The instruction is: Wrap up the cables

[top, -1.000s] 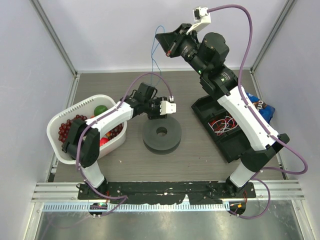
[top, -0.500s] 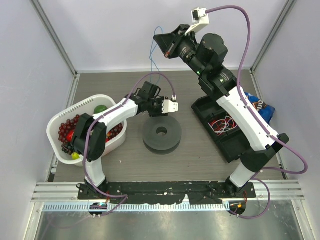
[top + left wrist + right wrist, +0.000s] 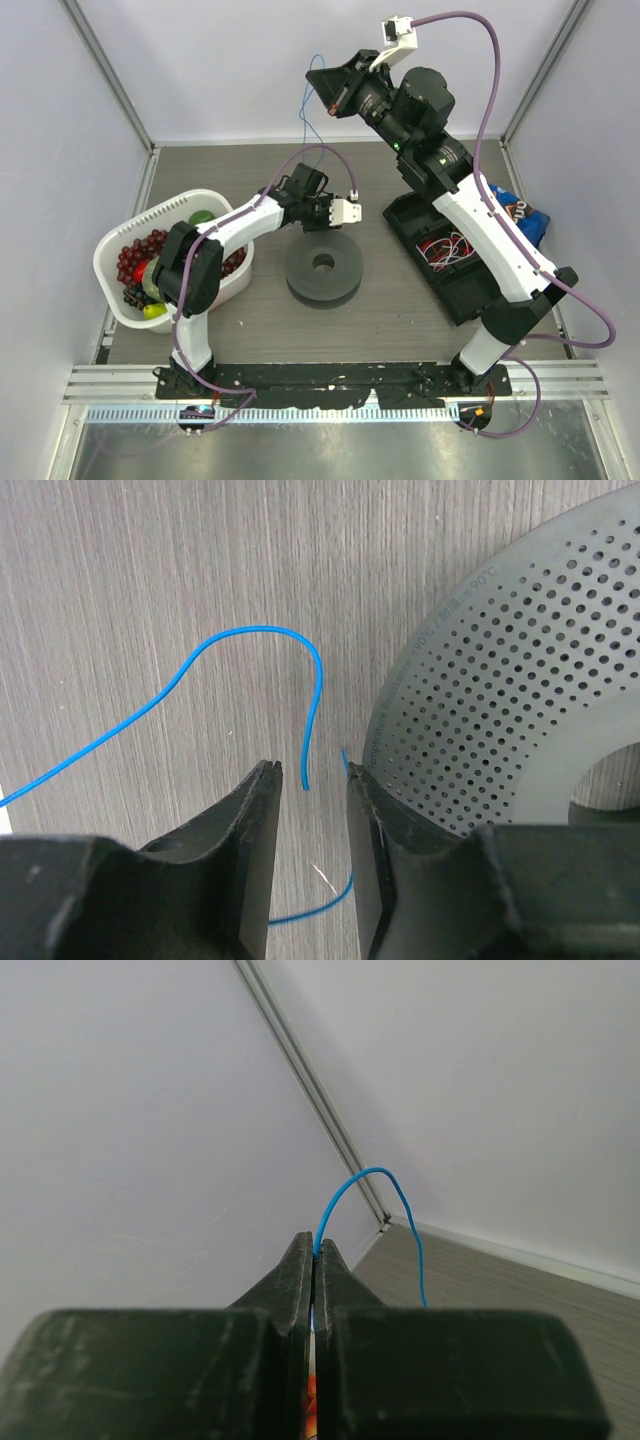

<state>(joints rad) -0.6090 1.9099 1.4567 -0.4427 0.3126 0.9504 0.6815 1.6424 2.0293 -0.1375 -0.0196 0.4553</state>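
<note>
A thin blue cable (image 3: 308, 110) hangs from my right gripper (image 3: 334, 97), which is raised high by the back wall and shut on it. In the right wrist view the cable (image 3: 368, 1172) arcs out of the shut gripper (image 3: 318, 1243) and drops toward the table. My left gripper (image 3: 312, 222) is low over the table, just behind the grey perforated spool (image 3: 323, 268). In the left wrist view it (image 3: 312, 775) is open, the cable's loose end (image 3: 305, 777) lies between its fingers without touching them, and the spool (image 3: 520, 680) is at the right.
A white basket (image 3: 180, 200) of fruit stands at the left under the left arm. A black open case (image 3: 470, 290) with red and white wires lies at the right, with a blue snack bag (image 3: 522, 212) beyond it.
The left arm's elbow has swung in and its wrist has shifted slightly right, toward the spool. The right gripper has stayed raised, still holding the cable.
</note>
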